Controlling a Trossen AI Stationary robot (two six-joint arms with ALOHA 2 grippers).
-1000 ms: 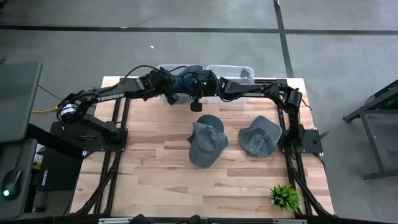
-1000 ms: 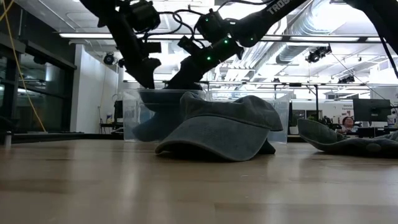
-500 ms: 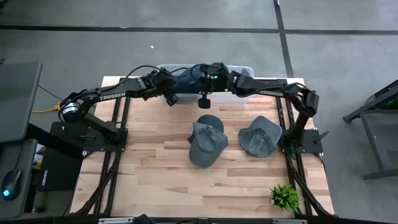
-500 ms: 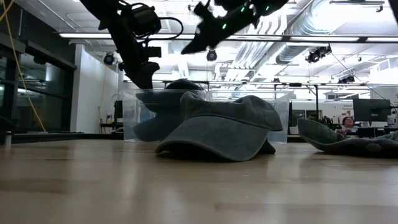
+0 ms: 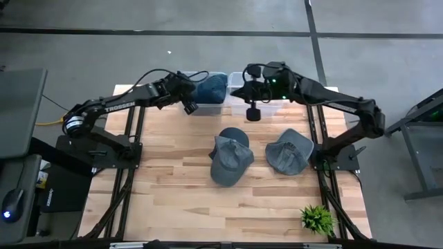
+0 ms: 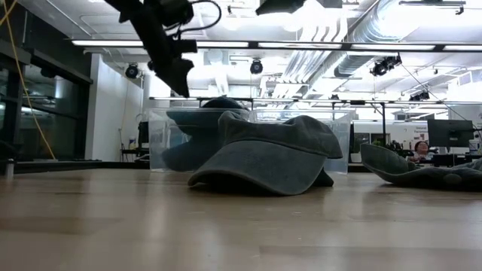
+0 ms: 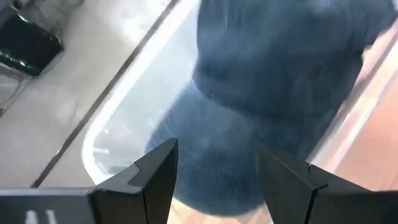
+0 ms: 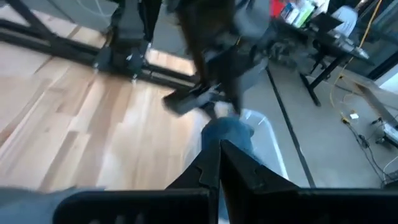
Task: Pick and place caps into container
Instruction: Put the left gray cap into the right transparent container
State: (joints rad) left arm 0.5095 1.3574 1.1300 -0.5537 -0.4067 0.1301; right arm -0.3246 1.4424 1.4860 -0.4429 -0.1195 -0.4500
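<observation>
Navy caps (image 5: 210,86) lie piled in the left half of a clear container (image 5: 264,77) at the table's far edge; they fill the left wrist view (image 7: 273,74). Two slate grey caps rest on the wood, one mid-table (image 5: 230,158) (image 6: 271,154), one to its right (image 5: 289,151) (image 6: 422,172). My left gripper (image 5: 188,105) (image 7: 214,158) hangs open just above the navy caps, touching nothing. My right gripper (image 5: 252,111) (image 8: 219,149) is shut and empty, high over the container's right half, near its front wall.
A small green plant (image 5: 317,218) stands at the table's near right corner. Both arms reach in from the table's left and right sides toward the container (image 6: 162,135). Bare wood lies on the table's left half and along its near edge.
My right gripper has drawn back from over the navy caps, moving toward the table's right and rising until it is almost out of the low view. My left gripper has lifted up from the container's rim. The navy caps stay in the container.
</observation>
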